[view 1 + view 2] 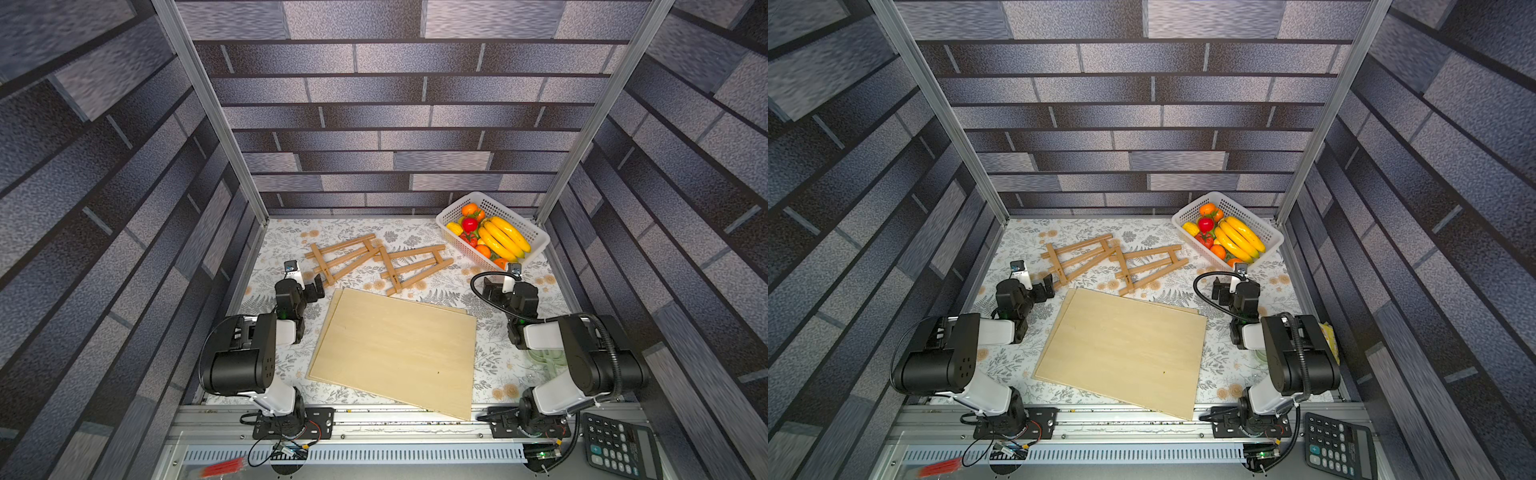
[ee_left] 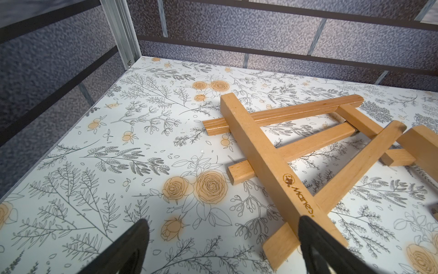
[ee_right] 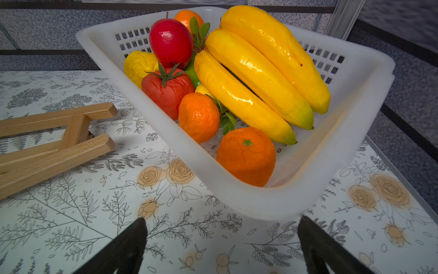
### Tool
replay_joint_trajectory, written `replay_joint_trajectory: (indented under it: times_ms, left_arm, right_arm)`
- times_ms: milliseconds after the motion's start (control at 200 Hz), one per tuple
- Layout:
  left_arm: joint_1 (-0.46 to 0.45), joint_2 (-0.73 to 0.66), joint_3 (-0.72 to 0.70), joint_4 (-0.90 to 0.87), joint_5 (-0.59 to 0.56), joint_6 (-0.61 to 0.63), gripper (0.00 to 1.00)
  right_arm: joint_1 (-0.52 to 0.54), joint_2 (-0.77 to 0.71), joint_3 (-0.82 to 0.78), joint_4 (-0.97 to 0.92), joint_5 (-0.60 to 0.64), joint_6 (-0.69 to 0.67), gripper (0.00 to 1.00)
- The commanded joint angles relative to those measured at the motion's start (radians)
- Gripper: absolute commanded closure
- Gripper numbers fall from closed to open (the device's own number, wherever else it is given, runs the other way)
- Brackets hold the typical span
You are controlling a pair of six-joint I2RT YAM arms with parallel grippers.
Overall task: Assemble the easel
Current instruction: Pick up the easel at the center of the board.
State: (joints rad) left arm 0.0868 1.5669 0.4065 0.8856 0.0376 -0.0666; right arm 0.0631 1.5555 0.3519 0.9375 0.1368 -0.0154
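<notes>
Two wooden easel frames lie flat on the flowered table, one on the left (image 1: 322,266) (image 1: 1057,266) and one on the right (image 1: 389,270) (image 1: 1124,270), their ends overlapping. A stack of pale plywood boards (image 1: 395,349) (image 1: 1125,349) lies in front of them. My left gripper (image 1: 313,286) (image 2: 222,221) is open and empty, low over the table at the left easel's crossbar end (image 2: 272,166). One of its fingers (image 2: 308,225) is over that crossbar. My right gripper (image 1: 492,286) (image 3: 221,221) is open and empty, facing the basket, with the right easel's top end (image 3: 59,142) off to one side.
A white basket (image 1: 536,239) (image 3: 260,201) of plastic fruit stands at the back right corner. A calculator (image 1: 619,446) lies on the front rail at the right. A pale green item (image 1: 548,357) is partly hidden under the right arm. Brick-patterned walls close three sides.
</notes>
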Motion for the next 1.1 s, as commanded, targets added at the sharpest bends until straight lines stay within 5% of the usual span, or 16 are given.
replay_joint_trajectory:
  times_ms: [0, 235, 376, 476, 581, 731, 962, 1092]
  left_arm:
    - [0.007, -0.031, -0.006, -0.007, -0.051, -0.005, 0.0]
    - [0.053, -0.185, -0.076, -0.029, -0.07, -0.077, 0.0]
    - [0.056, -0.309, -0.03, -0.232, -0.101, -0.1, 0.0]
    - [0.056, -0.39, 0.111, -0.573, -0.209, -0.215, 0.0]
    - [0.073, -0.438, 0.274, -0.893, -0.179, -0.281, 0.0]
    - [0.071, -0.492, 0.419, -1.149, -0.04, -0.304, 0.0]
    - [0.051, -0.404, 0.628, -1.473, 0.049, -0.381, 0.0]
    - [0.016, -0.256, 0.77, -1.679, 0.056, -0.394, 0.0]
  right_arm:
    - [0.0, -0.01, -0.037, 0.092, 0.043, 0.019, 0.0]
    - [0.001, -0.111, -0.08, 0.089, 0.064, 0.025, 0.0]
    - [0.001, -0.23, -0.053, -0.053, 0.062, 0.024, 0.0]
    - [0.001, -0.375, 0.061, -0.368, 0.159, 0.144, 0.0]
    - [0.0, -0.43, 0.314, -0.907, 0.284, 0.382, 0.0]
    - [0.001, -0.375, 0.617, -1.403, 0.018, 0.392, 0.0]
    - [0.008, -0.439, 0.651, -1.492, -0.329, 0.578, 0.0]
    - [0.089, -0.364, 0.788, -1.596, -0.378, 0.615, 0.0]
